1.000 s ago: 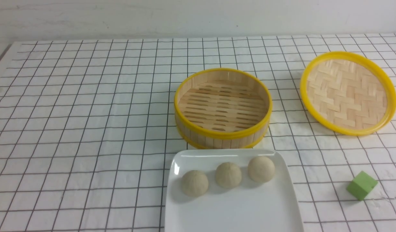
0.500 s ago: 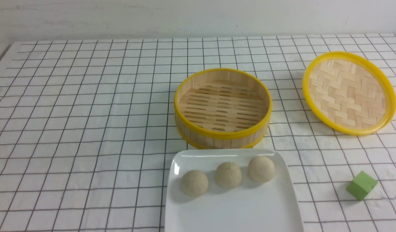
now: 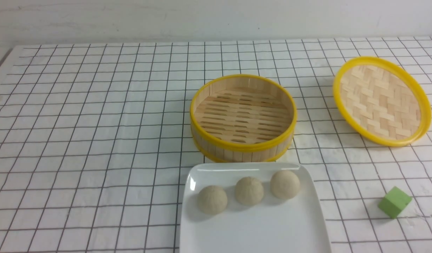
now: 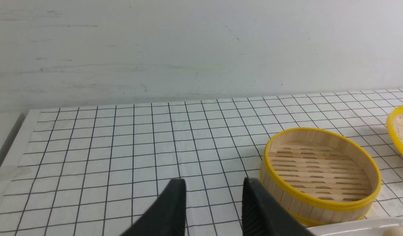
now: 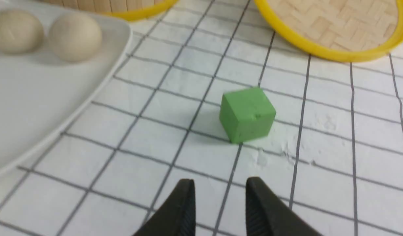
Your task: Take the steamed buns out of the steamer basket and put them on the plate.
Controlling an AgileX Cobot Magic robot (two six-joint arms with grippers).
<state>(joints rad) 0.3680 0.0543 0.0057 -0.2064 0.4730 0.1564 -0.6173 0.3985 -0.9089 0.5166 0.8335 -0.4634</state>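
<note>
Between the two black fingers of the left gripper (image 4: 213, 183) a gap is seen, so the fingers are spread and nothing is held. Under them only the checked cloth (image 3: 96, 140) is found. Close by, the steamer basket (image 3: 242, 151) is set upright on the cloth, and its slatted floor is bare.

The right gripper (image 5: 220, 180) is spread too, with only cloth showing in its gap. A bit farther out, a green cube (image 5: 247, 113) is seen on the cloth, apart from the fingers.

To the left of the cube, the plate (image 3: 254, 232) is placed on the near side of the basket, with its far edge just beside the basket wall. The three steamed buns (image 3: 249, 190) are lined up in a row on the far part of the plate, close side by side. Far to the right, the woven lid (image 3: 381, 102) is seen, well apart from the basket.
</note>
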